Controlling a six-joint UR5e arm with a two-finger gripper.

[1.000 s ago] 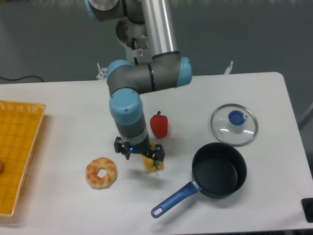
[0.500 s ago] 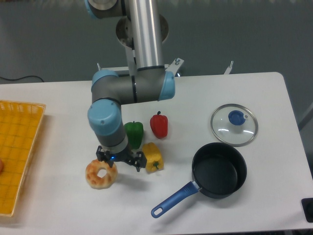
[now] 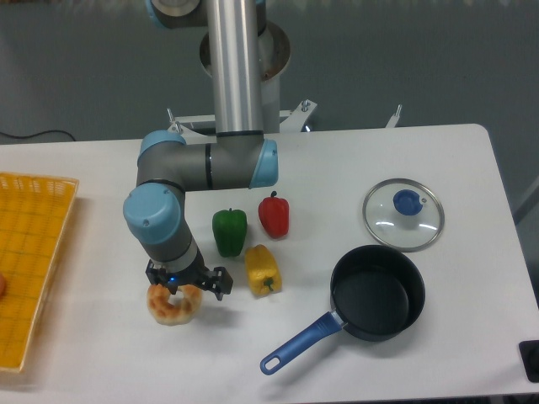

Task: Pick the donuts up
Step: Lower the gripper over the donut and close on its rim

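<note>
The donut (image 3: 171, 308) is a tan ring with orange-pink glaze, lying on the white table at the front left. My gripper (image 3: 178, 289) hangs directly over it, pointing down, and covers the donut's upper edge. The fingertips are spread open above the donut, not touching it.
A green pepper (image 3: 229, 231), a red pepper (image 3: 274, 215) and a yellow pepper (image 3: 262, 268) stand just right of the gripper. A dark pot with a blue handle (image 3: 376, 292) and a glass lid (image 3: 403, 214) are at the right. A yellow basket (image 3: 29, 252) is at the left edge.
The arm has swung left from above the yellow pepper to above the donut, uncovering the green and yellow peppers. The donut has not moved.
</note>
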